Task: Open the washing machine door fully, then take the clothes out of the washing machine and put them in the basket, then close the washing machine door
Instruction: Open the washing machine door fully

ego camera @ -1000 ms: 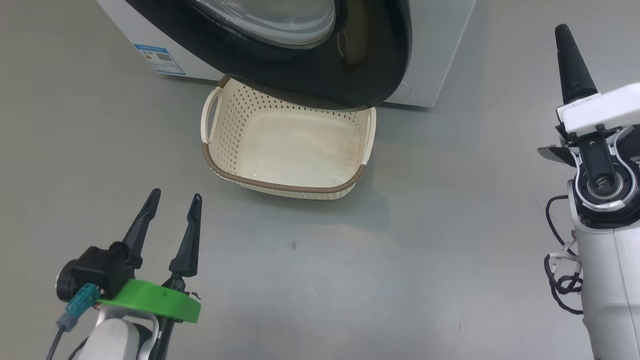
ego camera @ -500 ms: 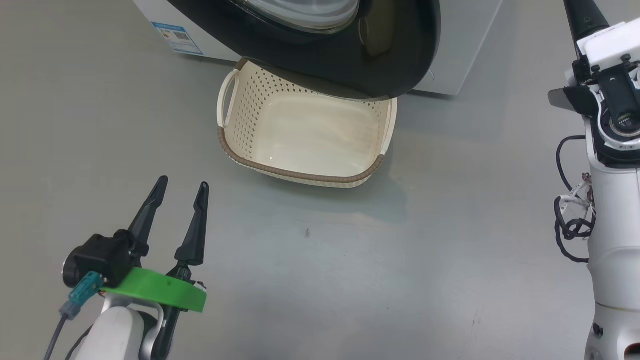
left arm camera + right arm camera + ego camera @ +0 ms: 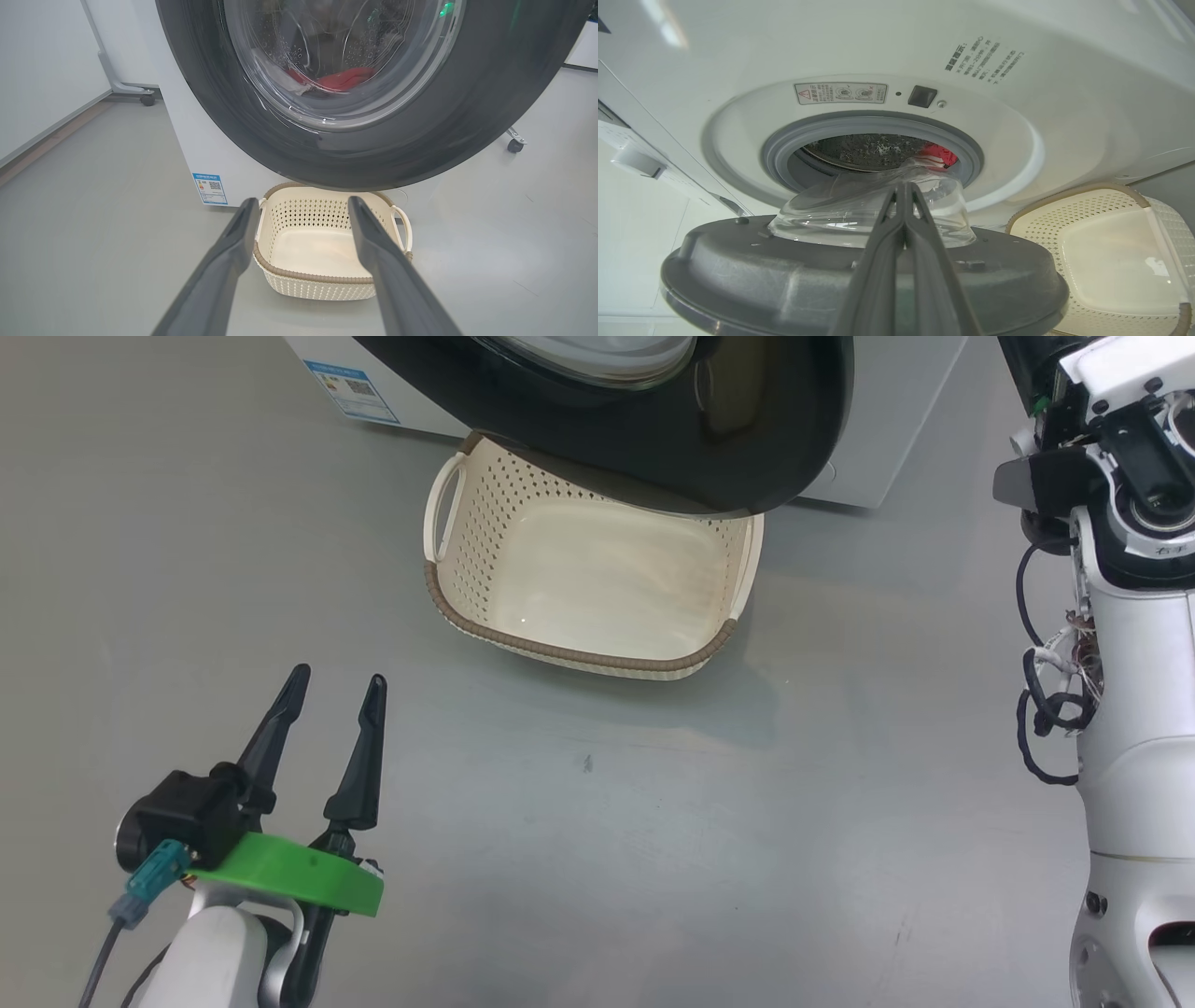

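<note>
Glossy black-rimmed glass door [image 3: 766, 429] ajar, overhanging far edge of cream perforated plastic basket [image 3: 579, 656]; red clothes [image 3: 938, 153] inside white washing machine [image 3: 1064, 116]. Left gripper [image 3: 337, 674] spread, right gripper [image 3: 903, 186] pinched together.

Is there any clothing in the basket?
No, the basket shows a bare cream floor, and the red clothes lie in the drum.
</note>
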Controlling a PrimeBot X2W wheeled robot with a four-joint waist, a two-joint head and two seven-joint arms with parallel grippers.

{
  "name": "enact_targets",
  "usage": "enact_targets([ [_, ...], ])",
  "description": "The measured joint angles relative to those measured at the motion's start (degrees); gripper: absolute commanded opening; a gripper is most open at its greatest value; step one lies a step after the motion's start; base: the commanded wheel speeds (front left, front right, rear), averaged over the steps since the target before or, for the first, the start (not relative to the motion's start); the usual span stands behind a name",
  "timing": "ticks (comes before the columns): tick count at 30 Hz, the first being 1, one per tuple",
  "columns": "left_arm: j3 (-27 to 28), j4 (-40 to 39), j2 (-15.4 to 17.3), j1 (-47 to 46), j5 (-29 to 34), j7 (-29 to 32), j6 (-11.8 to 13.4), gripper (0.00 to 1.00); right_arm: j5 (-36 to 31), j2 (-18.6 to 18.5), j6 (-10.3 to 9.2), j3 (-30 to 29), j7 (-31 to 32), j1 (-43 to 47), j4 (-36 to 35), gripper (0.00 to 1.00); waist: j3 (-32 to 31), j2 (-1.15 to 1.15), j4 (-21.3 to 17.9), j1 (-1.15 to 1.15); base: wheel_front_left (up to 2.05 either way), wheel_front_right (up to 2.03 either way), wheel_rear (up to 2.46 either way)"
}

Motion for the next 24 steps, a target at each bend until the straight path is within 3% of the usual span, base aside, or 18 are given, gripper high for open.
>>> enact_targets([
  [10,0.0,0.2,0.0,-0.2,-0.3,0.0,0.0,1.0,6.8,0.8,-0.02,-3.0,2.8,-3.4,6.2,0.0,0.4,0.0,0.7,0.0,0.0,0.0,0.0],
  [24,-0.5,0.3,-0.1,-0.3,-0.4,0.0,0.0,1.0,12.0,1.1,-0.07,-1.0,8.3,-7.8,12.2,0.0,1.0,0.0,1.4,0.0,0.0,0.0,0.0],
])
